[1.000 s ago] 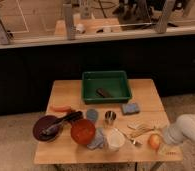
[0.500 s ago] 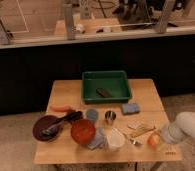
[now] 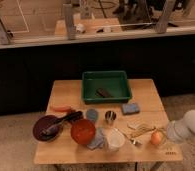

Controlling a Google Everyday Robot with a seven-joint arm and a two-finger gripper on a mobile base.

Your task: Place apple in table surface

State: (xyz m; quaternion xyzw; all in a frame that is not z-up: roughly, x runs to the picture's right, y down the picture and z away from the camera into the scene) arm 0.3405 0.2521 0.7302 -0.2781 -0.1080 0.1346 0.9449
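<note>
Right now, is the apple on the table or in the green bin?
On the table, not in the bin: the apple lies front right, the hand beside it.

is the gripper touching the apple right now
Cannot tell. The camera view shows the gripper close beside the apple by the near edge of the table surface; their outlines merge, so neither contact nor a gap shows plainly.

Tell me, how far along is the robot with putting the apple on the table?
Looks done: the apple appears to rest on the table surface, near its front right corner. In hand: the gripper is right beside the apple, at the table's right edge; whether it grips the fruit is unclear. Left: letting go if needed, and backing off.
</note>
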